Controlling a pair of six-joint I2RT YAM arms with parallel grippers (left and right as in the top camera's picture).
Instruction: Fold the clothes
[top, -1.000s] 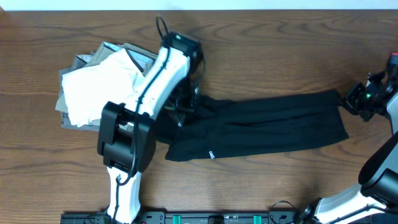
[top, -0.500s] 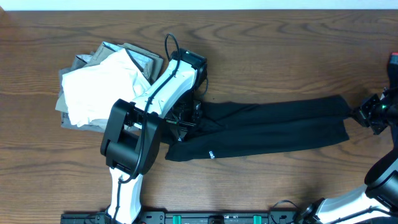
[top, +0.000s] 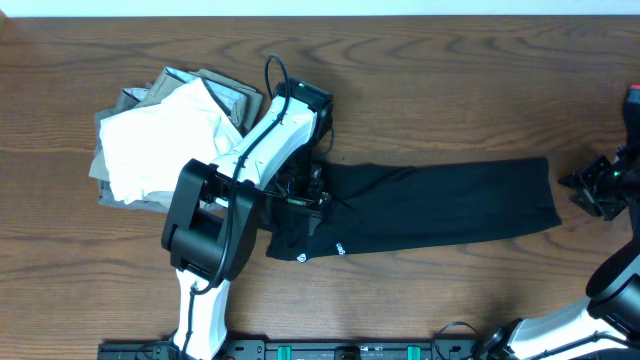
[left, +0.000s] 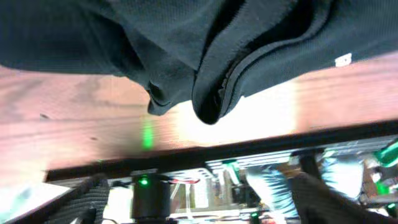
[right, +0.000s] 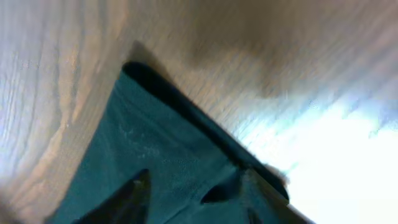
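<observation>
The clothes in play are a black T-shirt (top: 430, 205), folded into a long strip across the middle of the table, with a small white hem mark (top: 340, 249) near its left end. My left gripper (top: 300, 200) sits over that left end. In the left wrist view its fingers (left: 81, 199) stand wide apart, and the shirt's bunched edge (left: 205, 93) rests on the wood beyond them, not gripped. My right gripper (top: 582, 188) hovers just past the shirt's right end. In the right wrist view its jaws (right: 196, 202) are apart over the fabric corner (right: 155, 155).
A loose pile of white and grey garments (top: 160, 135) lies at the back left, close behind my left arm (top: 215, 215). A red object (top: 633, 105) shows at the right edge. The arms' base rail (top: 330, 350) runs along the front edge.
Both grippers opened and let go of the shirt's ends. The right end dropped flat and drew slightly left. The left end settled and spread under the left gripper.
</observation>
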